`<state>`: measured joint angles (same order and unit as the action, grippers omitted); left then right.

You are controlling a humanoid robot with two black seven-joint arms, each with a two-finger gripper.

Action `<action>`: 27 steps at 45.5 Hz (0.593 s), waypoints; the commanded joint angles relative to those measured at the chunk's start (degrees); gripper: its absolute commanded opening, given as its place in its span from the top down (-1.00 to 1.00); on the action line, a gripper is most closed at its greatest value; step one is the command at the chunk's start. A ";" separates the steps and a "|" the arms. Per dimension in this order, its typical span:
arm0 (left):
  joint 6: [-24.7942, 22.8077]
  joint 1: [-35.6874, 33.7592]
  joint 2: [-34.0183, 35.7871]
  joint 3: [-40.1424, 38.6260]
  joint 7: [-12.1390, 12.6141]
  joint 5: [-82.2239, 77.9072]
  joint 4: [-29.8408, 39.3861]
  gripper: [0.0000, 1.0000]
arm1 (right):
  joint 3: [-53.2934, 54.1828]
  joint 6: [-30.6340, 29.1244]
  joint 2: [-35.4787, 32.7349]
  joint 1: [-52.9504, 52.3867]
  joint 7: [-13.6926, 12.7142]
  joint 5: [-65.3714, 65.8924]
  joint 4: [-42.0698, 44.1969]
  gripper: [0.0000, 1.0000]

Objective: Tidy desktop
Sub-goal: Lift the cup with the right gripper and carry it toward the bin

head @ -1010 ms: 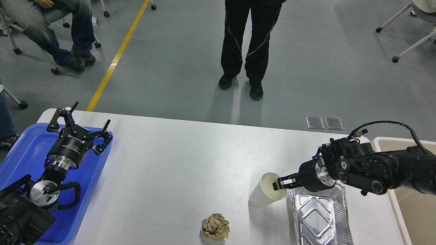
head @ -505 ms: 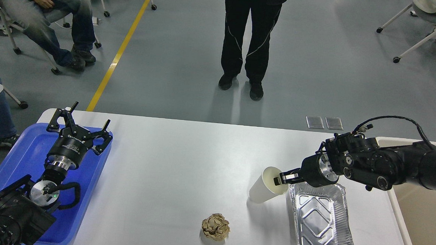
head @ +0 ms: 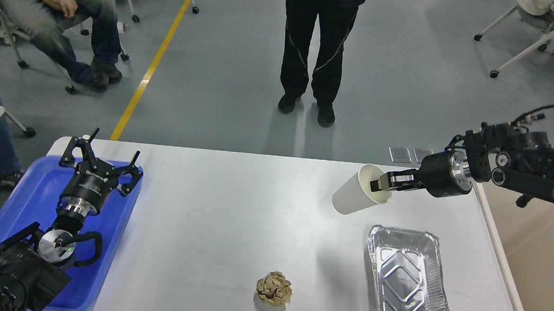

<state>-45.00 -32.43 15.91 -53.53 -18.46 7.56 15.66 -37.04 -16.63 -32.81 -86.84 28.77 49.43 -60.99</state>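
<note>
The right gripper has lifted the paper cup off the desktop.

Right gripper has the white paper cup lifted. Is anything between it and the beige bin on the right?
Nothing visible blocks it. The right gripper holds the white paper cup by its rim, above the white desktop. The silver foil tray lies nearer the robot, off the line to the beige bin.
</note>
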 commanded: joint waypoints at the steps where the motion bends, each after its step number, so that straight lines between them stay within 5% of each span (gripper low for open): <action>1: 0.00 0.00 0.00 0.00 0.00 0.00 -0.02 -1.00 | 1.89 -4.20 -7.62 -6.76 0.24 -2.41 -5.54 1.00; 27: 0.00 0.00 0.00 0.00 0.00 0.00 -0.02 -1.00 | 5.32 -7.37 -10.96 -7.74 0.15 -6.53 -1.68 1.00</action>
<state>-45.00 -32.43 15.91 -53.53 -18.46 7.56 15.66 -32.37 -23.78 -42.23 -95.12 28.98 46.25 -65.71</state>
